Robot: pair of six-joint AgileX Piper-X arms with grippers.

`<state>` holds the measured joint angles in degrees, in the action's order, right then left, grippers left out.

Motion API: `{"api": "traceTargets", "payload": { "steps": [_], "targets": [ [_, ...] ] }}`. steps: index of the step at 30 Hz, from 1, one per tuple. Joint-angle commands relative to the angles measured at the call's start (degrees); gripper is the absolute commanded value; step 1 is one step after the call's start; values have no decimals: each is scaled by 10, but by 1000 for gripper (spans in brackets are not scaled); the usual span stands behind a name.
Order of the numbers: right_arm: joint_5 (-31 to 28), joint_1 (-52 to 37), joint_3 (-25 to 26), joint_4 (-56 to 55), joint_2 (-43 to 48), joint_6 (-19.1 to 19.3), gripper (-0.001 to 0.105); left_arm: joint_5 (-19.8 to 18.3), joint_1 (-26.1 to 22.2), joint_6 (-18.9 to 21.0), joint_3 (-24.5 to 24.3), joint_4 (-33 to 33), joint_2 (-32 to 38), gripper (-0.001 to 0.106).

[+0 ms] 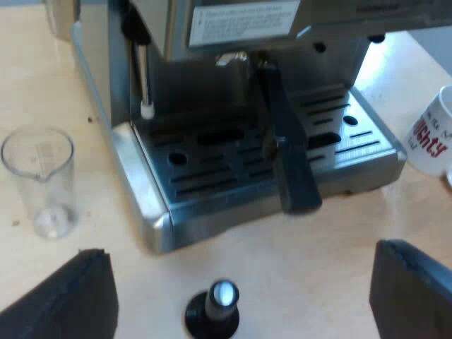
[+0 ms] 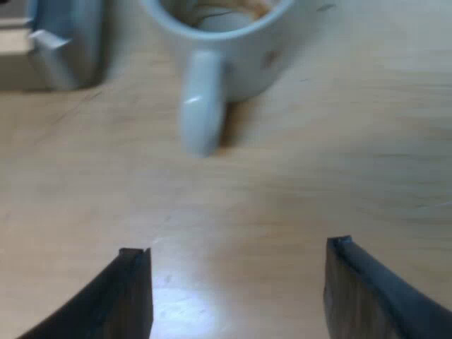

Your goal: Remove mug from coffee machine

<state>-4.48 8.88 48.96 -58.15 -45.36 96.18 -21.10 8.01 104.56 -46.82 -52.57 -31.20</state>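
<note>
A white mug [image 1: 432, 135] with red lettering stands on the wooden table beside the corner of the espresso machine's drip tray [image 1: 212, 191]. In the right wrist view the mug [image 2: 219, 42] sits just beyond my right gripper [image 2: 236, 282], its handle [image 2: 201, 106] turned toward the fingers. That gripper is open and holds nothing, a short way back from the handle. My left gripper [image 1: 240, 289] is open too, hovering over the table before the drip tray. The holder's dark handle [image 1: 286, 152] juts out from the machine's front over the tray.
A clear measuring glass [image 1: 41, 180] stands on the table beside the machine. A tamper with a black knob [image 1: 214, 311] rests on the table between my left fingers. The steam wand [image 1: 143, 78] hangs over the tray. A machine corner [image 2: 63, 42] is near the mug.
</note>
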Motion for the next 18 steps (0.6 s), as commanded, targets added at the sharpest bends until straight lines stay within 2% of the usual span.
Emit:
{"api": "traceTargets", "payload": {
  "steps": [1, 5, 6, 10, 18],
  "targets": [
    [5, -51, 5, -1, 2, 36, 55, -2, -2, -3, -4, -28, 10, 79],
    [11, -104, 5, -13, 16, 66, 55, -1, -2, -35, -4, -53, 20, 79],
    [19, -119, 5, -16, 22, 69, 55, 10, -2, -41, -4, -59, 26, 79],
    [41, -157, 5, -30, 56, 73, 55, 64, -2, -41, -4, -69, 42, 79],
    [48, -154, 5, -67, 142, 73, 55, 76, -2, -28, -4, -85, 78, 79]
  ]
}}
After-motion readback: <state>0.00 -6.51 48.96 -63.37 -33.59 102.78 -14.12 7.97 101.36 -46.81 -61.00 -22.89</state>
